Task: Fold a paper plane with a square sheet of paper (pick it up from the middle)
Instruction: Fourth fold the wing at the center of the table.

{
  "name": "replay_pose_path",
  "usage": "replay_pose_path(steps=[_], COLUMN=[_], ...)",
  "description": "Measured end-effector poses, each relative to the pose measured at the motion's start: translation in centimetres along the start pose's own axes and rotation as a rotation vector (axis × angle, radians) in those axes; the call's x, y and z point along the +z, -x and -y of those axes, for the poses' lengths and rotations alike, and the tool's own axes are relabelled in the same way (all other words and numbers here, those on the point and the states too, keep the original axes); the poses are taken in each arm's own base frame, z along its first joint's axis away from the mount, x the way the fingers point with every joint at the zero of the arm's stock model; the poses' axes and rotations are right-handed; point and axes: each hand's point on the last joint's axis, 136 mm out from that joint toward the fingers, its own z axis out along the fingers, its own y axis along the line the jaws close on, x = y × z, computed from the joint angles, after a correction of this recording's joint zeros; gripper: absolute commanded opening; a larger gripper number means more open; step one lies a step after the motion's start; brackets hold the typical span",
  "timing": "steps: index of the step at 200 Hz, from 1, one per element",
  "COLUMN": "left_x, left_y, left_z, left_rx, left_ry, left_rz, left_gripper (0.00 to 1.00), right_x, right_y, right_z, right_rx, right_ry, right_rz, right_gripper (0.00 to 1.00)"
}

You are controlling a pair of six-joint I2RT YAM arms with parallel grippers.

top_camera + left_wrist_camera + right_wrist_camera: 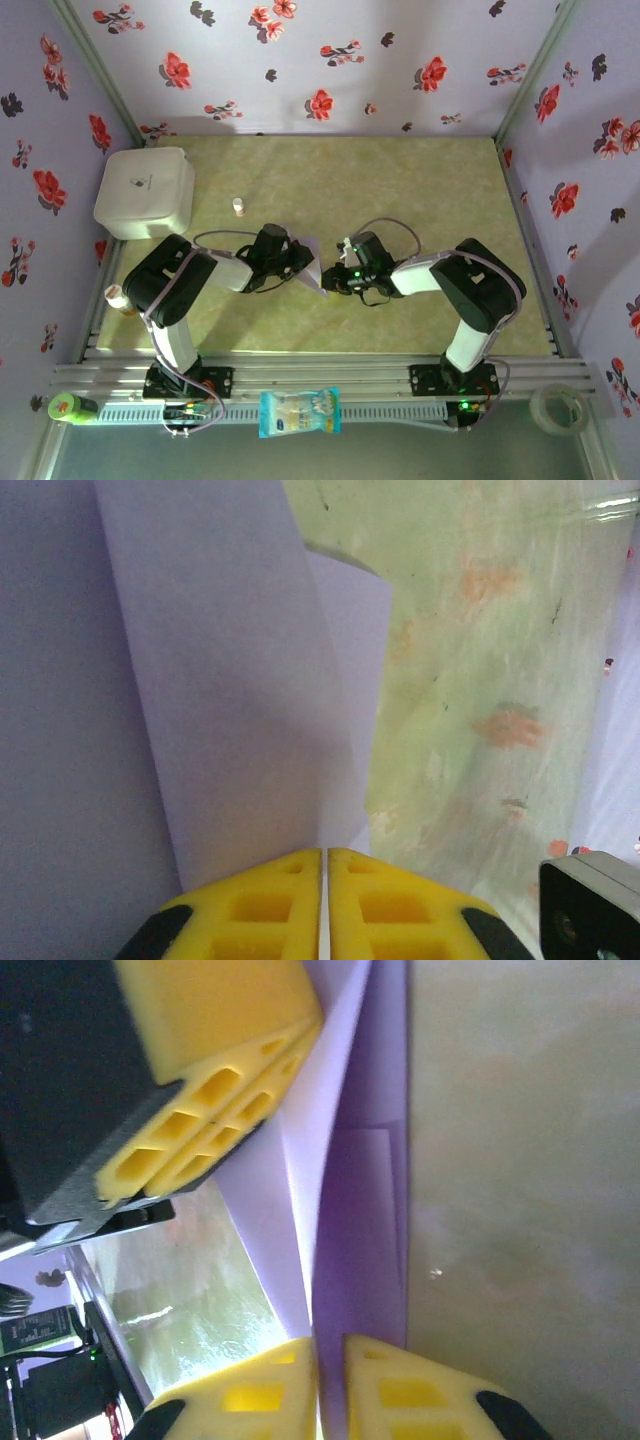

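Paper (313,262), pale lilac, is at the middle of the table (420,180) with a flap raised, caught between the two arms. I cannot tell whether its lower edge touches the surface. It is no longer a flat square. The left wrist view shows one layer (230,680) curling over another behind it, and the right wrist view shows a long crease with flaps lying over each other (350,1210). So at least one fold is in, and there is a sharp tip by the right gripper, but no slim dart outline yet. I judge the plane less than half made, with the nose folds and the wings still to do. The left gripper (298,258) has its yellow pads pressed together on the paper, which runs straight into the seam between them (324,875). The right gripper (335,275) pinches another edge, its pads nearly touching with the paper between (330,1370). Both grips look close to one another, so the paper has little slack for the coming crease. Well apart sit a white box (145,192) at the far left and a blue-and-white packet (299,412) on the near rail.
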Motion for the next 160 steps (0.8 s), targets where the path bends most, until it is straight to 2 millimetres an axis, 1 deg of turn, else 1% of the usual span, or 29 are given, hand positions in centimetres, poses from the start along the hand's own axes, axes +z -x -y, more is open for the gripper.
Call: replay_pose_path(steps=[21, 55, 88, 121, 151, 160], left_x=[0.0, 0.0, 0.0, 0.1, 0.1, 0.1], left_y=[0.0, 0.0, 0.0, 0.0, -0.1, -0.1], left_z=[0.0, 0.0, 0.0, 0.1, 0.1, 0.1], left_rx=[0.000, 0.000, 0.000, 0.001, 0.001, 0.001], left_ry=[0.000, -0.001, -0.002, -0.005, -0.006, -0.006], left_rz=[0.000, -0.001, 0.000, -0.002, -0.006, -0.005], left_gripper=[0.10, 0.10, 0.10, 0.10, 0.10, 0.10], right_x=[-0.1, -0.4, -0.7, -0.7, -0.7, -0.7], right_y=[-0.1, -0.4, -0.8, -1.0, -1.1, -1.1], right_z=[0.3, 0.3, 0.5, 0.6, 0.7, 0.7], right_rx=[-0.011, -0.023, -0.019, -0.025, -0.027, -0.027], right_ry=[-0.020, -0.031, -0.047, -0.053, -0.056, -0.056], right_rz=[-0.008, -0.017, -0.028, -0.036, -0.039, -0.039], right_gripper=[0.10, 0.15, 0.15, 0.09, 0.09, 0.10])
